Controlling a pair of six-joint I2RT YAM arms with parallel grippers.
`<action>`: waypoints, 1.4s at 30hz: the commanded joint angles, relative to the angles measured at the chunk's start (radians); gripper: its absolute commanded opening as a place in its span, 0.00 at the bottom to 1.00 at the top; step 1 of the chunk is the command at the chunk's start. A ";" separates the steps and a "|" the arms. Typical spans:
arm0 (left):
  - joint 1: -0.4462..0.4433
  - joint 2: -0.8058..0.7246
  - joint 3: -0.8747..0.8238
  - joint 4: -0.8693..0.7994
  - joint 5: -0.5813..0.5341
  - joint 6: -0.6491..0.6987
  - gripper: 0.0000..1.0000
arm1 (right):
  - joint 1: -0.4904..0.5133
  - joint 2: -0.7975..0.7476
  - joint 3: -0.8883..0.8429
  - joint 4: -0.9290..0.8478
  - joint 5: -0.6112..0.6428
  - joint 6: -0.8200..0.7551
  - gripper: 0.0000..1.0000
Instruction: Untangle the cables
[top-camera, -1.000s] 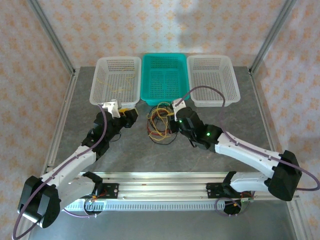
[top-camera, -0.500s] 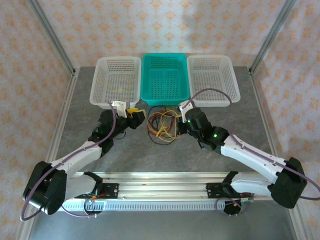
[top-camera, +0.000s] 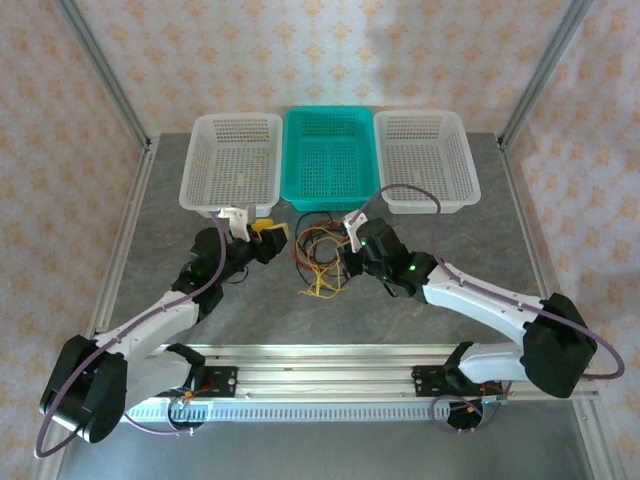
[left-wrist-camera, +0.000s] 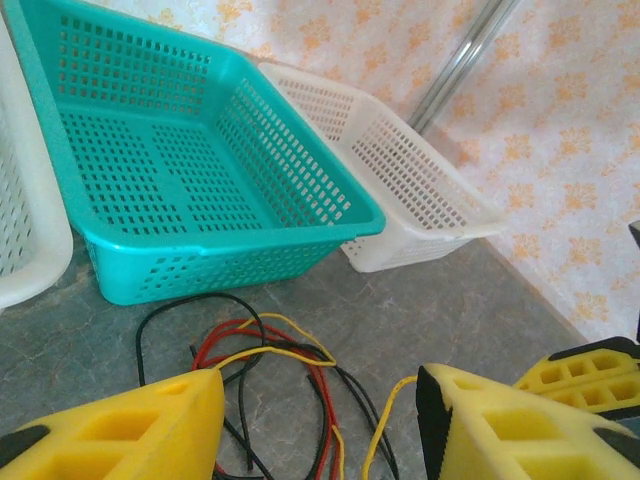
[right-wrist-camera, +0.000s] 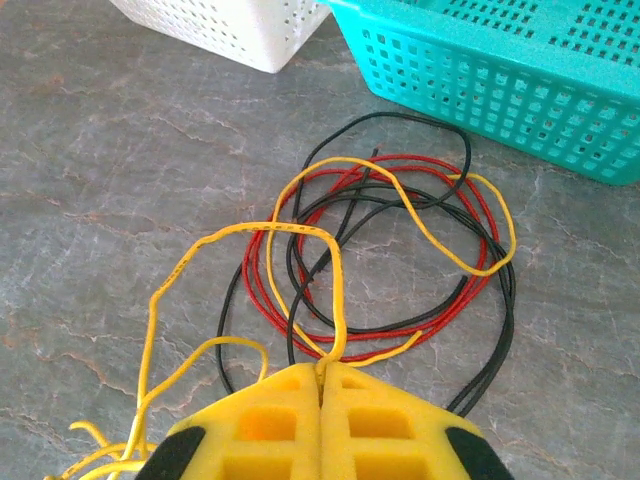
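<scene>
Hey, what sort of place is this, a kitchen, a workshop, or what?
Probably a robot lab test cell: two robot arms bolted to a rail at a grey table, patterned screens on a metal frame, plastic baskets behind tangled cables.

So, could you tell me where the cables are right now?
In the top view, the cables lie mid-table in front of the teal basket, between the left gripper and the right gripper, which pinches a yellow strand.

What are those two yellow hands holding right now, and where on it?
The right hand pinches a thin yellow wire, at a bend in its loop, between shut fingertips. The left hand is open and holds nothing.
</scene>
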 joint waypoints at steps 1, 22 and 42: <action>-0.015 -0.023 0.004 0.046 0.035 0.015 0.54 | 0.001 -0.052 -0.002 0.046 0.028 0.021 0.00; -0.172 0.064 0.205 -0.119 0.061 0.154 0.53 | -0.001 -0.145 0.096 -0.104 0.266 0.054 0.00; -0.244 0.100 0.070 -0.057 -0.045 0.054 0.50 | -0.019 0.042 0.018 -0.047 0.248 0.254 0.00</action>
